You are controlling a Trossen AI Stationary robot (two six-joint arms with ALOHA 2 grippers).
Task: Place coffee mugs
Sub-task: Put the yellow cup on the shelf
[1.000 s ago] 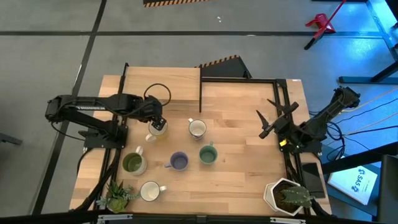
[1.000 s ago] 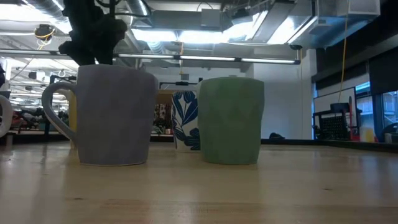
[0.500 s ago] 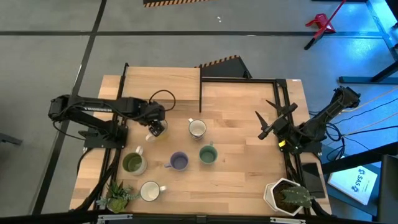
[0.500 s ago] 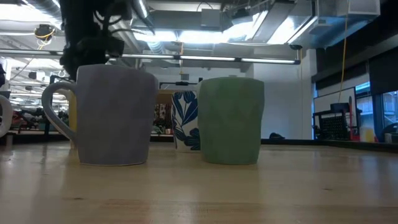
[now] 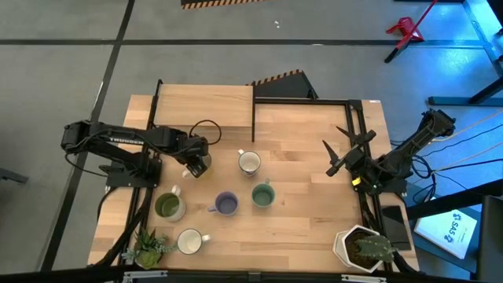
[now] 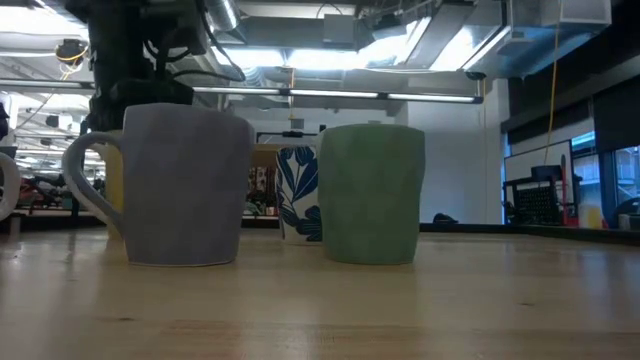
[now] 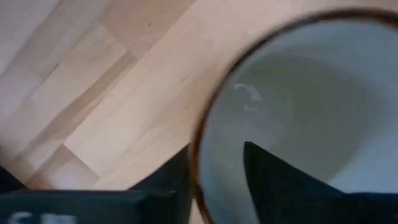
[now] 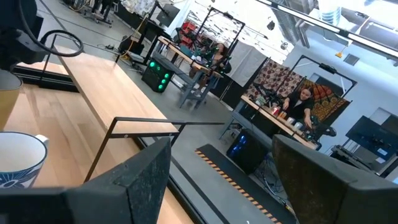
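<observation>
Several coffee mugs stand on their bases on the wooden table: olive green, white, purple-blue, sage green and a white one with a blue pattern. The pale yellow mug stands under my left gripper. That gripper points down with one finger inside the mug and one outside, a gap still showing beside the inner finger. My right gripper waits open over the table's right side. My left gripper comes from above and stands astride the pale yellow mug's rim, with one finger inside the cup and the other outside the wall. Whether either finger touches the wall, I cannot tell. The mug stands upright on the table.
A white plant pot sits at the near right corner and a small green plant at the near left. A black frame rail rises at the far middle. A cable loop lies behind my left gripper.
My left gripper has gone down and a little toward the near edge, onto the pale yellow mug, which it now covers in the high view. The mugs have stayed where they were.
</observation>
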